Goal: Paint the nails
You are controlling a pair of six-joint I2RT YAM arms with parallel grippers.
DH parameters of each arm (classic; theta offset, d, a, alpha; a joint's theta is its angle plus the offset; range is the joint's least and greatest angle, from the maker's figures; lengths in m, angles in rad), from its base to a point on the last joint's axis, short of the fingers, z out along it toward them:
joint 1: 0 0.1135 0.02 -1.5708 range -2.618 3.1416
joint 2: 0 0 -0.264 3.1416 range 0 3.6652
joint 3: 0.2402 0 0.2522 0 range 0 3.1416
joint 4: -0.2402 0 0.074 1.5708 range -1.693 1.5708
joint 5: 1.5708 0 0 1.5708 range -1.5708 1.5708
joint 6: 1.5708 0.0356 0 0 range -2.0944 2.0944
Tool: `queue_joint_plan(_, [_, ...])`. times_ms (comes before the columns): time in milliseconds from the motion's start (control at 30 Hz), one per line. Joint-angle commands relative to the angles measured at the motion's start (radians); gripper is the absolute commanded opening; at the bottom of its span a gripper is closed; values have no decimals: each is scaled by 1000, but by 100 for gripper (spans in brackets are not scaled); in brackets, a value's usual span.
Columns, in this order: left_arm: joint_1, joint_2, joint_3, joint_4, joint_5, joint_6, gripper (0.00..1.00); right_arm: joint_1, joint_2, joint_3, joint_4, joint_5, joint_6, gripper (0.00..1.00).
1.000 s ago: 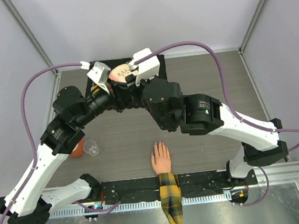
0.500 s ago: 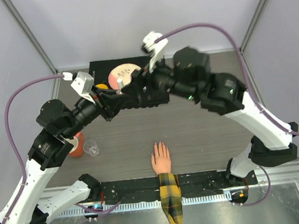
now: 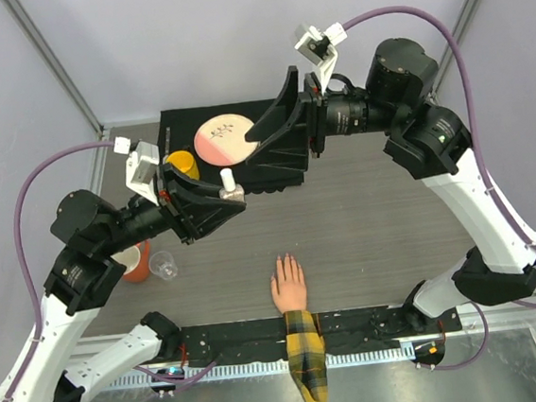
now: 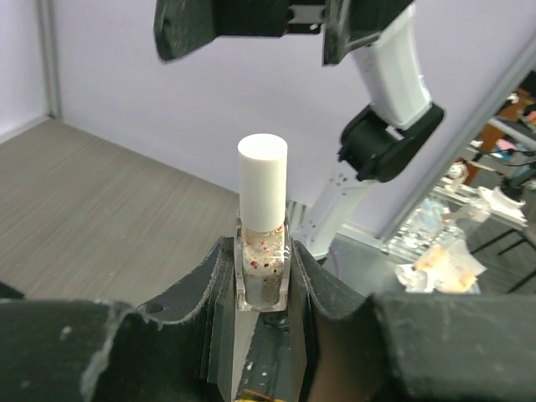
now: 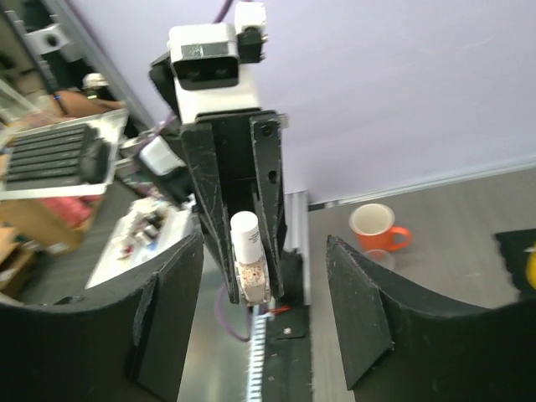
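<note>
A flesh-coloured hand with a yellow-and-black plaid sleeve lies flat at the table's near edge. Its pinkish nails point toward the back of the table. My left gripper is shut on a small clear bottle with a white cap, held upright in the air left of and beyond the hand. The bottle shows glitter flecks in the left wrist view, between the jaws of the left gripper. My right gripper is open and empty, raised over the black mat. In its own view the right gripper faces the bottle.
A black mat at the back holds a pink plate and a yellow object. An orange mug and a clear cup stand at the left; the mug also shows in the right wrist view.
The two arms have drawn apart. The left gripper has risen a little and come nearer with the bottle. The right arm has swung up and to the right, its gripper now open.
</note>
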State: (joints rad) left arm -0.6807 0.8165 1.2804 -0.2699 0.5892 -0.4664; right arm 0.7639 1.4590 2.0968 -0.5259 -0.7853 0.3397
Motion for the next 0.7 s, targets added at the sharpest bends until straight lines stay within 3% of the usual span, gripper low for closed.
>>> queue_joint_plan(0, [-2, 10, -7, 156, 115, -104, 0, -17, 0, -69, 234, -244, 189, 62])
queue_joint_plan(133, [-2, 18, -12, 202, 127, -135, 0, -17, 8, -136, 357, -279, 274, 54])
queue_joint_plan(367, [-2, 32, -4, 221, 120, -138, 0, -18, -11, -241, 570, -302, 395, 53])
queue_joint_plan(667, [-2, 59, 4, 244, 116, -133, 0, -17, -26, -284, 577, -301, 392, 43])
